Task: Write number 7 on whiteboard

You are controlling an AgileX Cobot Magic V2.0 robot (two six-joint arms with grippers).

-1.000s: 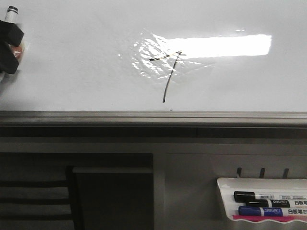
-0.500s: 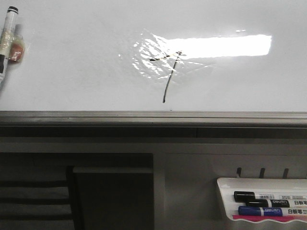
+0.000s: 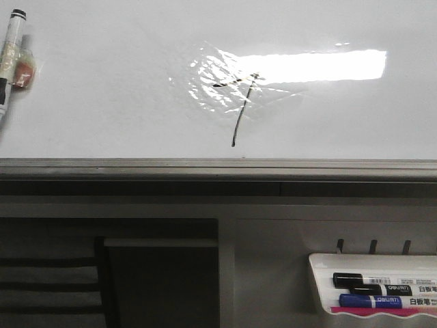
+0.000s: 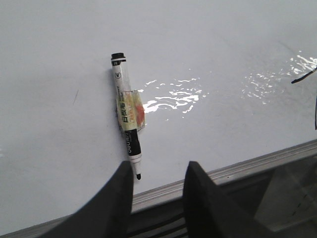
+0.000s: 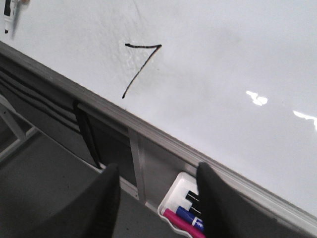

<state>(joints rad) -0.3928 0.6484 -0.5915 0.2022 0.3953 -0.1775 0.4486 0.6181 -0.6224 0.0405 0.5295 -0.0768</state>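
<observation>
The whiteboard (image 3: 102,102) lies flat, with glare across its middle. On it stands the number 7 (image 3: 239,109), a thin black mark, which shows plainly in the right wrist view (image 5: 140,67). A white marker (image 3: 10,48) wrapped in yellowish tape rests on the board at its far left, uncapped. In the left wrist view this marker (image 4: 128,116) lies free on the whiteboard (image 4: 223,49), its tip just beyond my open left gripper (image 4: 159,171). My right gripper (image 5: 157,171) hangs open and empty off the board's near edge. Neither gripper shows in the front view.
A grey metal edge rail (image 3: 218,166) runs along the board's near side. Below it at the right hangs a white marker tray (image 3: 321,273) with a black marker (image 3: 372,280) and a blue marker (image 3: 372,301). The tray (image 5: 171,206) shows beyond the right fingers.
Earlier my left gripper was round the marker at the board's far left. It has since let go and drawn back out of the front view, leaving the marker lying there.
</observation>
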